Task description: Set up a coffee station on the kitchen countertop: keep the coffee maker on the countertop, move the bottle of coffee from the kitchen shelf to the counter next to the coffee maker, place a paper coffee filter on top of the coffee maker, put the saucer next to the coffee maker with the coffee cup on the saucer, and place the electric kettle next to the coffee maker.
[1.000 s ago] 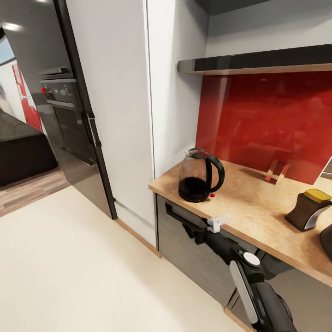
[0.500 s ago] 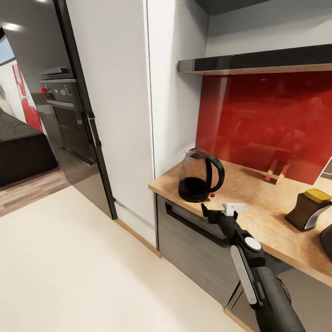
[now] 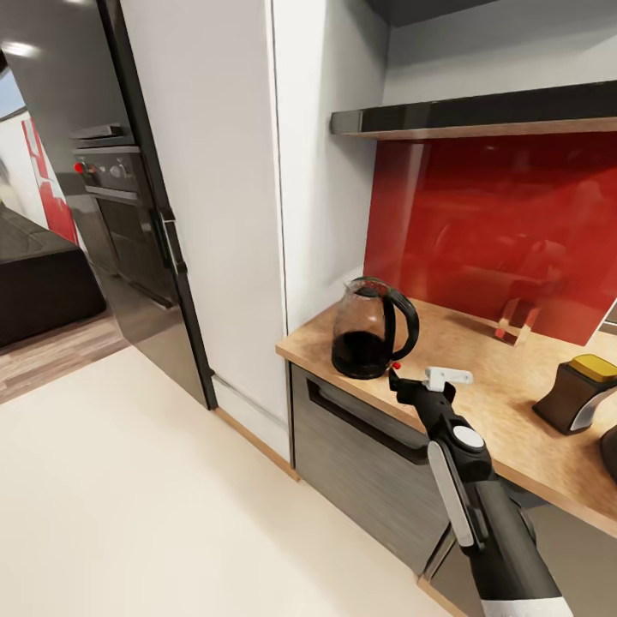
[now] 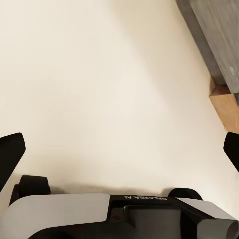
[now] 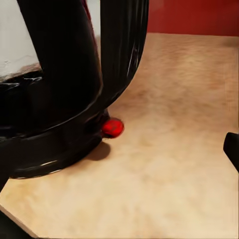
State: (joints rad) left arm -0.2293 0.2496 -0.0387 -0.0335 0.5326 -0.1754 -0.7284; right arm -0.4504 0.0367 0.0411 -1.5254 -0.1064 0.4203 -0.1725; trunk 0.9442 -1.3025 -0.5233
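Note:
The electric kettle [image 3: 370,326], smoky glass with a black loop handle, stands at the left end of the kitchen countertop [image 3: 484,351]. My right gripper [image 3: 396,378] hovers just above the counter, close to the kettle's base and handle. In the right wrist view the kettle [image 5: 55,99] and its red switch [image 5: 113,127] loom near, with the fingers spread wide and nothing between them. The bottle of coffee [image 3: 581,392], dark brown with a yellow lid, sits on the counter at the right. My left gripper [image 4: 122,149] hangs open over the cream floor.
A small clear glass [image 3: 515,320] stands by the red backsplash. A dark shelf [image 3: 480,118] runs above the counter. A tall white cabinet [image 3: 231,214] and a black oven unit [image 3: 120,197] stand to the left. A dark rounded object [image 3: 609,452] is cut off at the right edge.
My right arm has risen from below the counter's front edge to above the worktop and moved in toward the kettle's base. The kettle and the jar have stayed put.

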